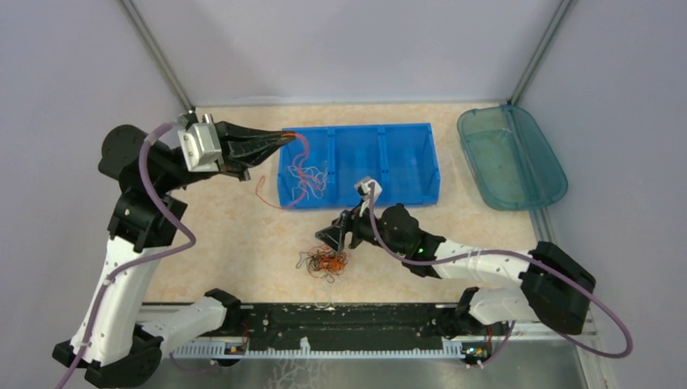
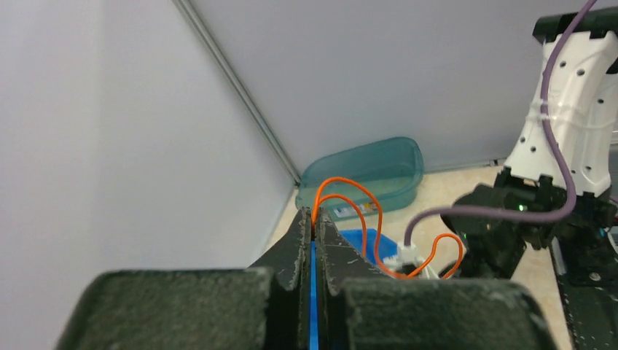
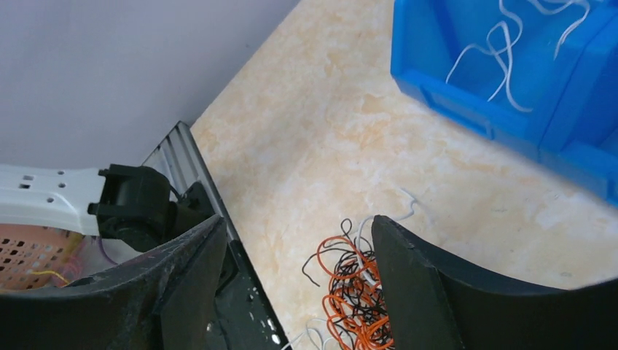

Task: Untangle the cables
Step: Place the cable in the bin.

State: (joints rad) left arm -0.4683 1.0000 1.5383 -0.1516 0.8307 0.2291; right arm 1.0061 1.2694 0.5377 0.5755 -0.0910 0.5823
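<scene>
Our left claw [image 1: 286,137] is pinched tight, arm raised and reaching forward; our right claw [image 1: 330,240] hangs low, jaws spread wide.

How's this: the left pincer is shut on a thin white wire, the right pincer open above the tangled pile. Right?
Not quite: the left wrist view shows the left pincer shut on a thin orange wire, not white. The rest stands.
</scene>
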